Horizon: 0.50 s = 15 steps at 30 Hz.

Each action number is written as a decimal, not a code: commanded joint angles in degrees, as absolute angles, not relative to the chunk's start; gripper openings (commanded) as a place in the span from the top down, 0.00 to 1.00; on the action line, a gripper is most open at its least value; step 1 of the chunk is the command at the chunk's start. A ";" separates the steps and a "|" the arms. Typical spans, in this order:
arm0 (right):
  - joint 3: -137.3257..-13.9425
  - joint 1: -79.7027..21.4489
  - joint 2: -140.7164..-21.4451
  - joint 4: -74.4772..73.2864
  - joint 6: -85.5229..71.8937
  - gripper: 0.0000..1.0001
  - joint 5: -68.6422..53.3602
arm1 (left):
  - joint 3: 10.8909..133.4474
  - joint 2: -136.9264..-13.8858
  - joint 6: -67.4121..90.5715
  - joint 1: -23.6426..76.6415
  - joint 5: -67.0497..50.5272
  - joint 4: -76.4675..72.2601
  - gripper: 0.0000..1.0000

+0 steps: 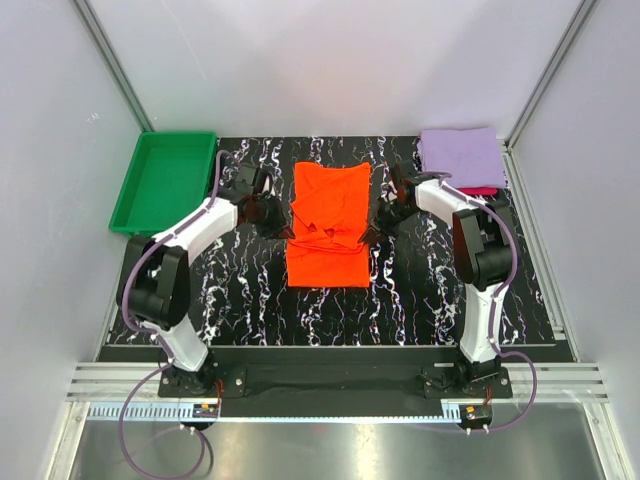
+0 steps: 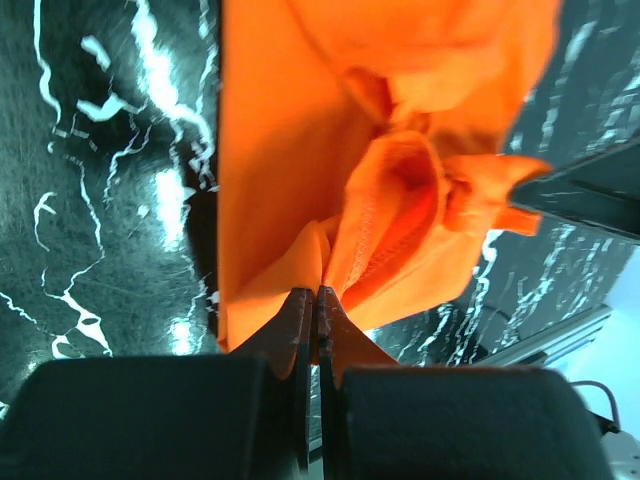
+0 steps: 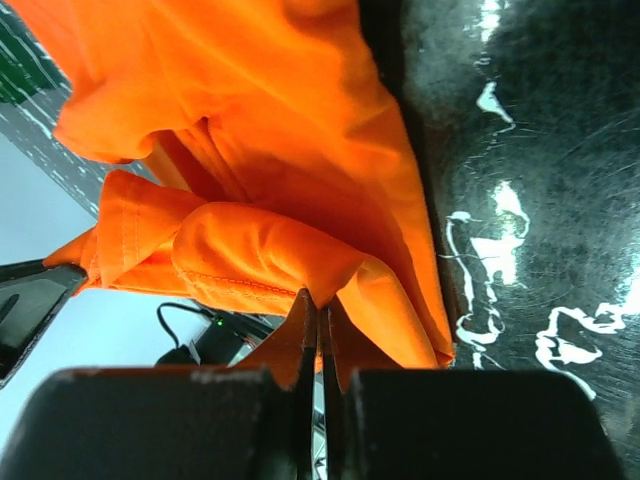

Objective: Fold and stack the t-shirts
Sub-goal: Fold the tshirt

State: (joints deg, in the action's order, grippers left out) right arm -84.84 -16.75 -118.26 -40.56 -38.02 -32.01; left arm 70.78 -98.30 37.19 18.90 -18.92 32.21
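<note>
Looking down from the top view, the orange-red t-shirt (image 1: 330, 215) lies in the middle of the dark marbled surface (image 1: 250, 300), lengthwise between the two arms. Its far part is rumpled and doubled over the flatter near part. The left arm (image 1: 195, 225) reaches to the shirt's left edge and the right arm (image 1: 445, 200) to its right edge, about halfway along. At the far right corner the lavender t-shirt (image 1: 462, 155) sits as a neat folded square, with a sliver of the crimson-pink t-shirt (image 1: 480, 190) showing under its near edge. The green tray (image 1: 165, 185) is at the far left.

From the left wrist view, the left jaws are pressed together on a bunched fold of orange cloth, lifted slightly off the surface.

From the right wrist view, the right jaws likewise pinch a gathered orange hem, with cloth draped away from them.

Judging by this, two shirts look folded and stacked already. The orange one seems mid-fold, and it would then need squaring up and placing on the pile at the corner.
</note>
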 commanded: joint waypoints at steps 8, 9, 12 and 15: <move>-89.12 -16.61 -116.72 -42.71 -38.67 1.00 -31.29 | 80.24 -107.13 35.42 18.46 -20.30 32.43 1.00; -89.73 -16.79 -116.89 -43.06 -38.58 1.00 -30.68 | 80.68 -107.49 35.33 18.46 -20.39 32.52 1.00; -91.05 -16.70 -118.21 -43.94 -38.32 1.00 -30.59 | 82.44 -109.24 34.72 18.37 -20.30 33.31 1.00; -91.75 -16.61 -119.70 -44.47 -37.79 1.00 -30.06 | 83.67 -111.00 34.54 18.28 -20.83 33.40 1.00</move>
